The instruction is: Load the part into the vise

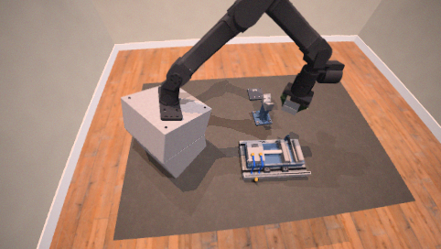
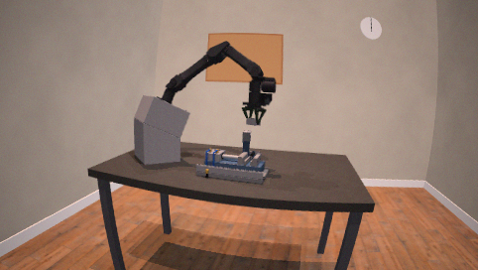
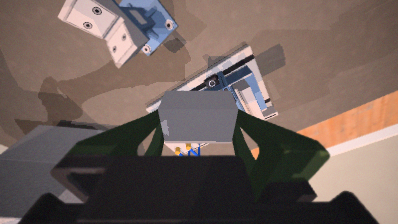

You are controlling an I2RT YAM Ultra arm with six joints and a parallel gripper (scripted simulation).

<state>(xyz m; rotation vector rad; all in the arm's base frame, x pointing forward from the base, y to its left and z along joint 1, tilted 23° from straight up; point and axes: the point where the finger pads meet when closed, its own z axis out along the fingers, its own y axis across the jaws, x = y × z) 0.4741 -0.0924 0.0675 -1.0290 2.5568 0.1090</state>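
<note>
Gripper [image 3: 199, 131] clamps the grey part [image 3: 198, 116] between partly spread fingers, above the table [image 2: 307, 186].

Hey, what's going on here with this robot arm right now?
A single black arm is loading a machining fixture. Its gripper is shut on the grey part and holds it in the air above the table, off to one side of the V-block. The infeed plate lies bare. The vise stands open with nothing between its jaws, so the part is not yet loaded. Which way its slot faces cannot be told.
</note>
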